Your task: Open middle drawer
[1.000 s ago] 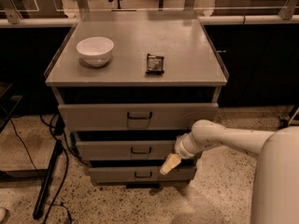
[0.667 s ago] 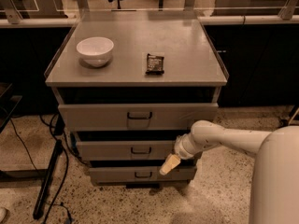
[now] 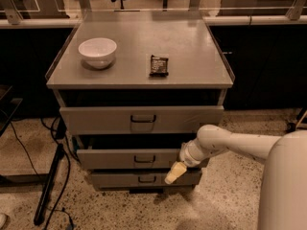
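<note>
The middle drawer (image 3: 110, 159) is a grey flat front with a small dark loop handle (image 3: 144, 159) at its centre. It stands out a little from the cabinet, with a dark gap above it. My gripper (image 3: 174, 173) hangs at the end of my white arm (image 3: 225, 142). It sits in front of the drawer's right end, low and to the right of the handle, and reaches over the top edge of the bottom drawer (image 3: 115, 179). The drawer's tray is hidden.
The tallest drawer (image 3: 96, 120) with a larger handle sits above. On the grey cabinet top (image 3: 192, 56) are a white bowl (image 3: 97, 52) and a dark snack packet (image 3: 159, 65). A black stand and cables (image 3: 50, 186) are on the floor at the left. My body (image 3: 283, 186) fills the lower right.
</note>
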Action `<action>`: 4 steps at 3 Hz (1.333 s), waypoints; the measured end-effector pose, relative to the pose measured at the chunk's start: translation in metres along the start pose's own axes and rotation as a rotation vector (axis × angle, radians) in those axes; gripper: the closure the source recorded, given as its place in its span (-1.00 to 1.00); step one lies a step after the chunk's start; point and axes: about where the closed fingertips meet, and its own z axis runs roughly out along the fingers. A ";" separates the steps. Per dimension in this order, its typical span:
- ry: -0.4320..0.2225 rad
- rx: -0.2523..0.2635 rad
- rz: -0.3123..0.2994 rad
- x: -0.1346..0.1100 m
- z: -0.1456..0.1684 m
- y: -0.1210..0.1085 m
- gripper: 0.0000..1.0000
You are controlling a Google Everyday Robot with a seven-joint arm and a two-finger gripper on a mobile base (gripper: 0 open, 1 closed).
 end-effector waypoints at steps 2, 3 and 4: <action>-0.005 -0.113 0.084 0.025 -0.052 0.085 -1.00; -0.001 -0.118 0.084 0.028 -0.051 0.088 -1.00; -0.034 -0.094 0.053 0.008 -0.045 0.066 -1.00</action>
